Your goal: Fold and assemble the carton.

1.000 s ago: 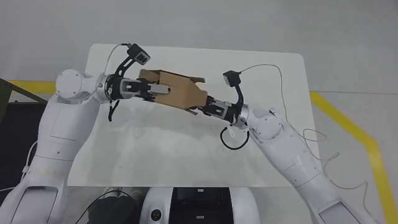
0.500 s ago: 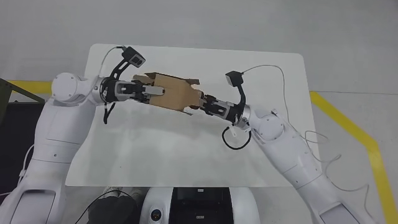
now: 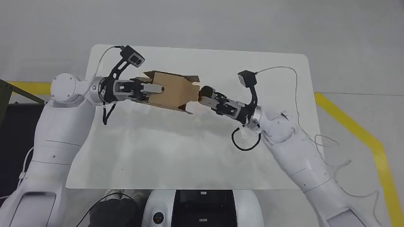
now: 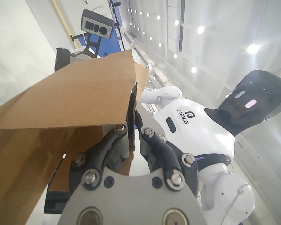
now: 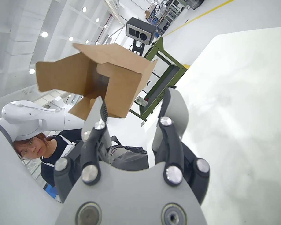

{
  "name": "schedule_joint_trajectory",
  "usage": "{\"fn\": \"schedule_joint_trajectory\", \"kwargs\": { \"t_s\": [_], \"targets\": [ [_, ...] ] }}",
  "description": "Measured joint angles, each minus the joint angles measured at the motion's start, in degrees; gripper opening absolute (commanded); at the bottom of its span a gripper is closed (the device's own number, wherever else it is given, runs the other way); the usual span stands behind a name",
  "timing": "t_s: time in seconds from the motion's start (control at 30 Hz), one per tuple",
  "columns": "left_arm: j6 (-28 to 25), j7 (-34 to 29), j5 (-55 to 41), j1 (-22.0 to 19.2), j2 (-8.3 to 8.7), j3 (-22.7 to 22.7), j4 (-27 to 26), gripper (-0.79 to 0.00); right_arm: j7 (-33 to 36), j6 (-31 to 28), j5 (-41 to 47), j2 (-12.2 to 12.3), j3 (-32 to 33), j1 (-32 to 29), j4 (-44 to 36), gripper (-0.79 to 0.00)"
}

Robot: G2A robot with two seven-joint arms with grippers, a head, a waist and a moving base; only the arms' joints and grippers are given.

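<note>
A brown carton hangs in the air over the back middle of the white table, lying lengthwise between the two arms. My left gripper is shut on the carton's left end; the left wrist view shows a cardboard wall pinched between the fingers of the left gripper. My right gripper is just off the carton's right end, open and holding nothing. In the right wrist view the carton shows its open end and loose flaps beyond the spread fingers of the right gripper.
A green metal frame stands past the table's left edge. A thin white cable loops over the right part of the table. The front half of the table surface is bare.
The carton has stayed about where it was, in the left gripper. The right gripper, which held the carton's right corner, has let go and now stands open beside it.
</note>
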Motion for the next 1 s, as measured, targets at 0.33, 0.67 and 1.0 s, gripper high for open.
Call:
{"fn": "schedule_joint_trajectory", "kwargs": {
  "t_s": [0.33, 0.67, 1.0],
  "targets": [
    [5.3, 7.1, 0.4, -1.8, -0.53, 2.0, 2.2, -0.785, -6.5, -11.2, -18.8, 0.8, 2.4, -4.9, -11.1, 0.0],
    [9.4, 8.6, 3.0, -3.6, -0.71, 3.9, 3.0, -0.785, -19.7, -11.2, -35.6, 1.3, 0.4, -6.3, -16.6, 0.0],
    [9.9, 6.9, 3.6, -3.4, -0.78, 4.9, 2.4, -0.785, -30.4, -11.2, -44.6, 2.2, -1.8, -5.2, -14.8, 0.0]
  ]
}}
